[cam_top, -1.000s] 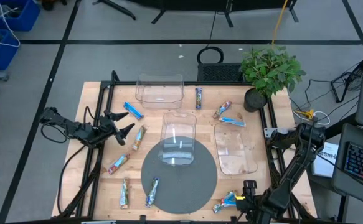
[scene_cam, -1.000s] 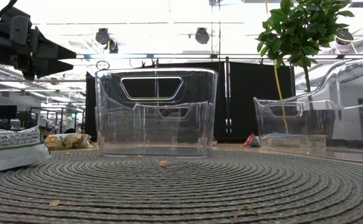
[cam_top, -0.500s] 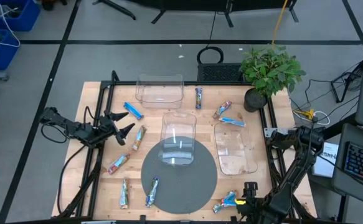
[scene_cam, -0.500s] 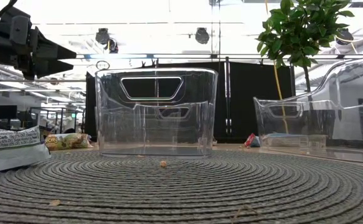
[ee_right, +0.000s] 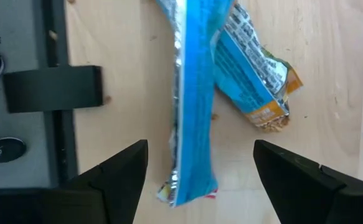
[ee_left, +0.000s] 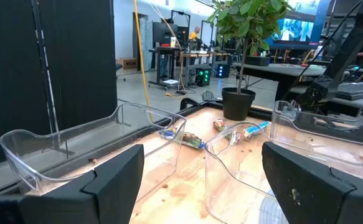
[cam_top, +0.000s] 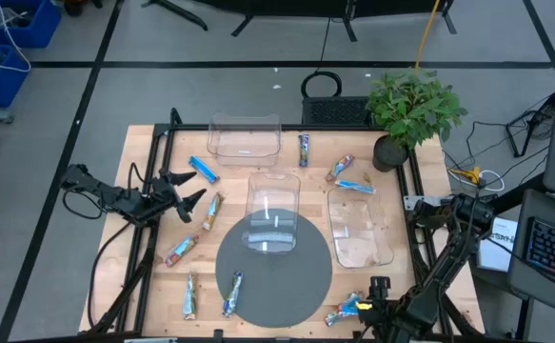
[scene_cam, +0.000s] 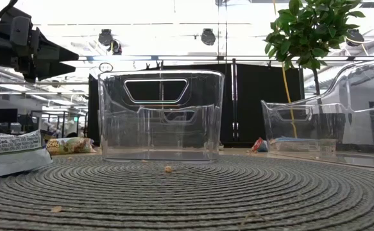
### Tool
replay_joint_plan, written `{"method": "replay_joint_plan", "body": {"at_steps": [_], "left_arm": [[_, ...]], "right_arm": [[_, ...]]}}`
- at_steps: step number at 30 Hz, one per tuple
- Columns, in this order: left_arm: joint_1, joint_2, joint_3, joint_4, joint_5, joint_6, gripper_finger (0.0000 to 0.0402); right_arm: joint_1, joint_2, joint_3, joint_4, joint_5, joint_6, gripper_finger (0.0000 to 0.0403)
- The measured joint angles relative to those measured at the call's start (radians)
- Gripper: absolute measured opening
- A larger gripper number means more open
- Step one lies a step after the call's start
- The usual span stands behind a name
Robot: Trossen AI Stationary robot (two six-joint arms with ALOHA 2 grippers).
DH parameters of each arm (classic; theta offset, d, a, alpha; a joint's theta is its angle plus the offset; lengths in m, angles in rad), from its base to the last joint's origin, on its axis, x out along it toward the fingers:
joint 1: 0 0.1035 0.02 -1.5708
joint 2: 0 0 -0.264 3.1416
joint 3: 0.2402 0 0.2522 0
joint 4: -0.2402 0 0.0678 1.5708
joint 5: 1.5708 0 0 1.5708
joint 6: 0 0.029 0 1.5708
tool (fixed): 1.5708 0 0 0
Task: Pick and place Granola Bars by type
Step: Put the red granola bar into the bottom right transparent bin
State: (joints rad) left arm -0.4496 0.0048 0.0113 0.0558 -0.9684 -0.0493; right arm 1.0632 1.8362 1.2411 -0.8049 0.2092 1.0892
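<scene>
Right gripper [ee_right: 200, 171] hangs spread wide over my blue granola bar [ee_right: 192, 93], which lies against a tan bar [ee_right: 256, 68]. I'd descend straight, pinching only the blue one. Left gripper [cam_top: 193, 190] waits, also spread and empty.

a wooden table [cam_top: 153, 276] carries a round grey woven mat [cam_top: 301, 286], three clear bins [cam_top: 245, 138], a potted plant [cam_top: 391, 151] and scattered granola bars [cam_top: 204, 170]; two bars lie just below the right gripper [cam_top: 380, 291].

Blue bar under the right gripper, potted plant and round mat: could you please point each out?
blue bar [ee_right: 190, 93], right wrist view, middle of its wrapper
potted plant [cam_top: 412, 103], high view, its leaves
round mat [cam_top: 301, 276], high view, bare part
</scene>
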Motion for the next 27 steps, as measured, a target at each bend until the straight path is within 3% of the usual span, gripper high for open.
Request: {"method": "replay_joint_plan", "body": {"at_steps": [7,11,27], "left_arm": [[0.000,0.000,0.000,0.000,0.000,0.000,0.0324],[0.000,0.000,0.000,0.000,0.000,0.000,0.0324],[0.000,0.000,0.000,0.000,0.000,0.000,0.0324]], "right_arm": [[-0.003,0.000,-0.043,0.059,-0.009,-0.001,0.0279],[-0.003,0.000,-0.063,0.088,-0.009,-0.001,0.0255],[-0.011,-0.007,-0.092,0.156,-0.052,-0.014,0.0018]]}}
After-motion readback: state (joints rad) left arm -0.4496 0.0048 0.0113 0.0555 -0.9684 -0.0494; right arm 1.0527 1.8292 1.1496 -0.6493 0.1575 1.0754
